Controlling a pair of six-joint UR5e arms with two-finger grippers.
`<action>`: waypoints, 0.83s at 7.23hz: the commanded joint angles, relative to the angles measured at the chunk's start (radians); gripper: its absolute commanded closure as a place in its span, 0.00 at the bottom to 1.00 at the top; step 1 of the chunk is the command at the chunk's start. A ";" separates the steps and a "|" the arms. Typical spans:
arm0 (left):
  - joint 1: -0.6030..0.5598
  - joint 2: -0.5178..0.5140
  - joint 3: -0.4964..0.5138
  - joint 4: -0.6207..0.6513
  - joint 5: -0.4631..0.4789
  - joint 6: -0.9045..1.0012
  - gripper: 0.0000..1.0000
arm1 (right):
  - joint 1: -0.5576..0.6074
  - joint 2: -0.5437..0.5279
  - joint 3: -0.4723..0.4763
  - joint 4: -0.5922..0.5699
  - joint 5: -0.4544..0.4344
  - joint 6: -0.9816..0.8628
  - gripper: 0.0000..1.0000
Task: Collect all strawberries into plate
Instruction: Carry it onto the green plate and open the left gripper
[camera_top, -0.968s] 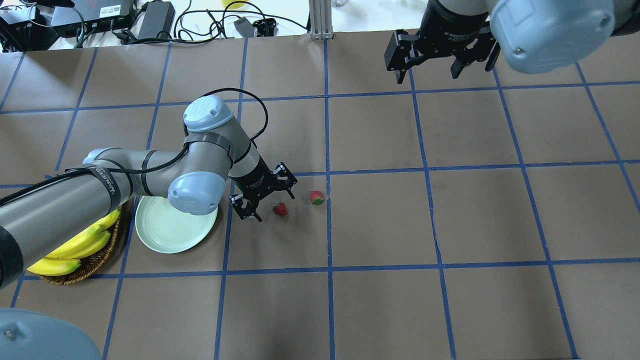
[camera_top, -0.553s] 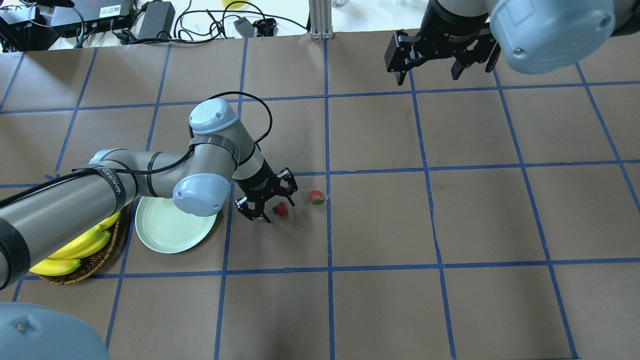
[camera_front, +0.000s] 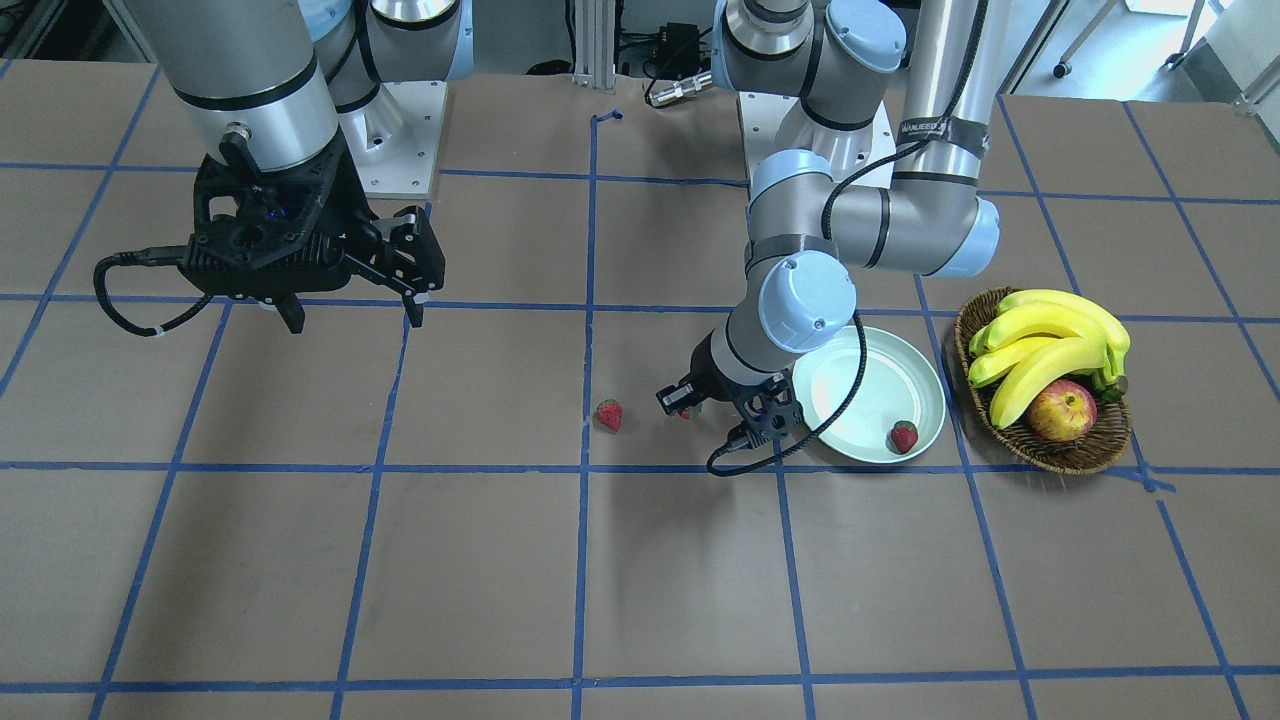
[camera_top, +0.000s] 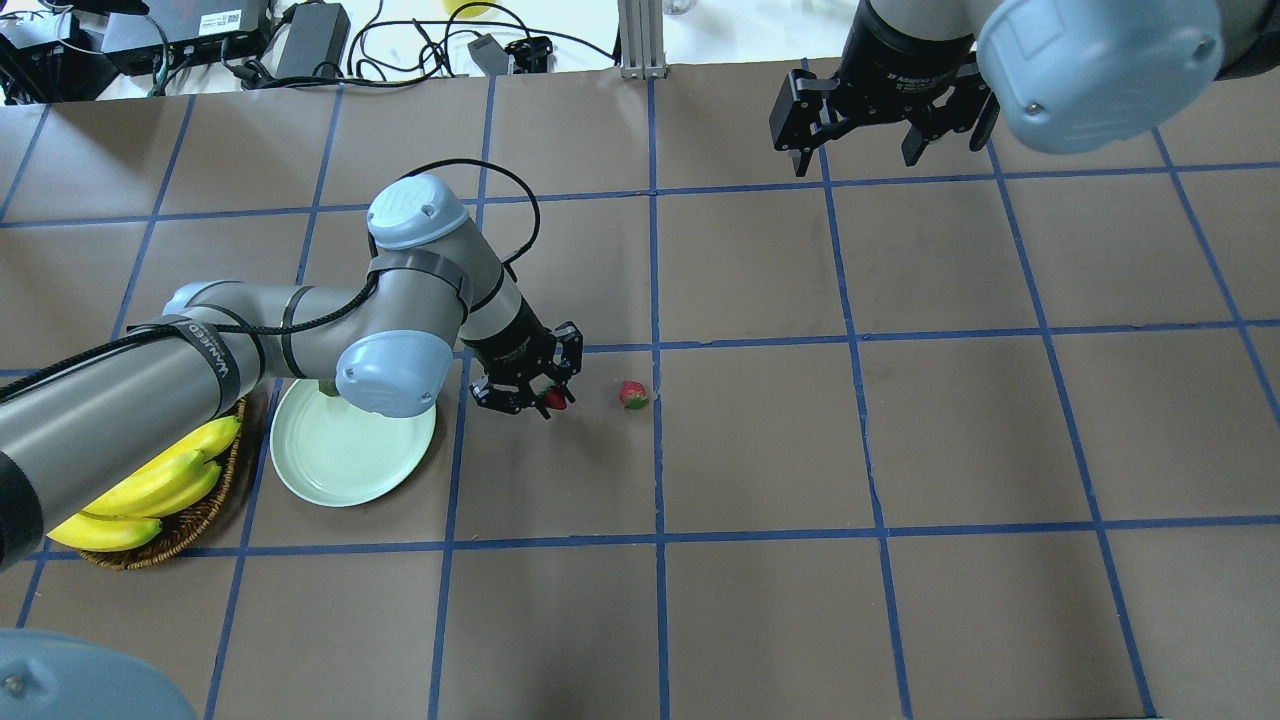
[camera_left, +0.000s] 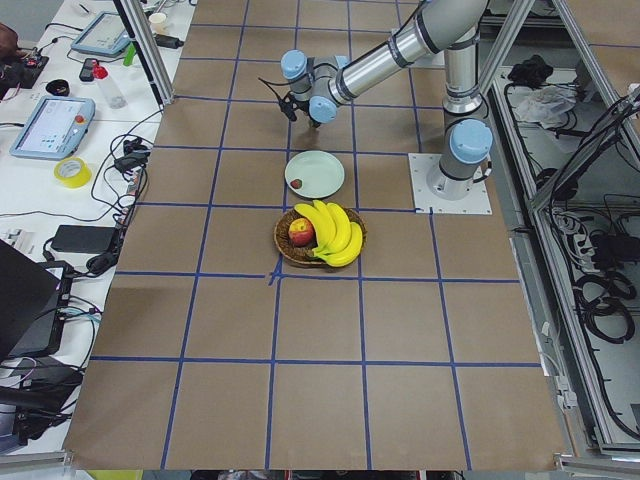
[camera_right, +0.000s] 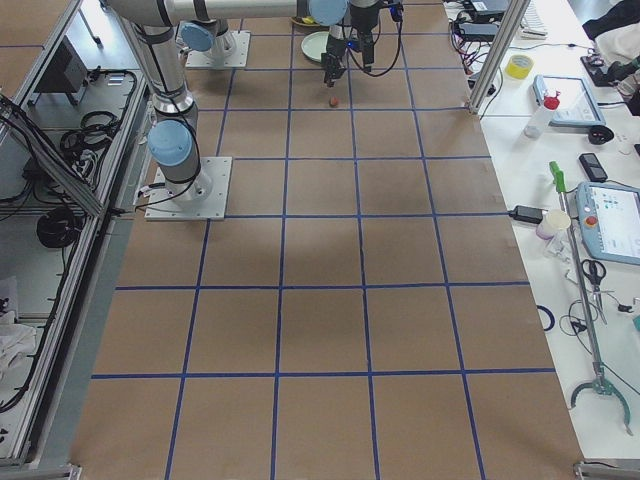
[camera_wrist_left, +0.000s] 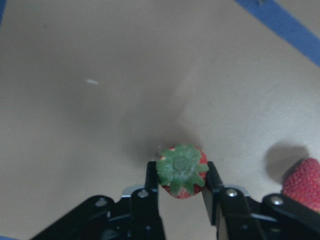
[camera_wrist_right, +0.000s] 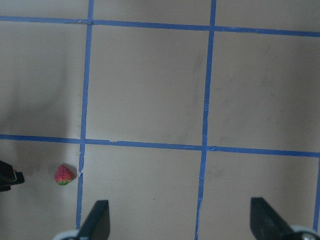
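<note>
My left gripper (camera_top: 545, 392) is shut on a strawberry (camera_top: 556, 401), low over the brown table. The left wrist view shows both fingers pressed against that strawberry (camera_wrist_left: 181, 171), green cap up. A second strawberry (camera_top: 632, 394) lies on the table just to its left in the front view (camera_front: 609, 414). A third strawberry (camera_front: 904, 436) lies in the mint-green plate (camera_front: 870, 395). In the overhead view the plate (camera_top: 350, 460) is partly under my left arm. My right gripper (camera_top: 860, 150) is open and empty at the far right of the table.
A wicker basket (camera_front: 1050, 452) with bananas (camera_front: 1050, 335) and an apple (camera_front: 1062, 410) stands beside the plate, on the side away from the strawberries. Cables and electronics (camera_top: 300, 40) lie beyond the table's far edge. Blue tape lines cross the brown table.
My left gripper shut on the nearer strawberry; the strawberry shifted slightly. The right arm has not moved.
</note>
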 joint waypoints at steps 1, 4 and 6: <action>0.062 0.013 0.174 -0.166 0.128 0.126 1.00 | 0.000 0.000 0.001 -0.001 -0.004 -0.004 0.00; 0.259 0.050 0.180 -0.337 0.251 0.474 1.00 | -0.005 0.000 0.001 -0.002 -0.008 -0.006 0.00; 0.321 0.057 0.119 -0.374 0.261 0.555 1.00 | -0.005 0.000 0.001 -0.002 -0.007 -0.003 0.00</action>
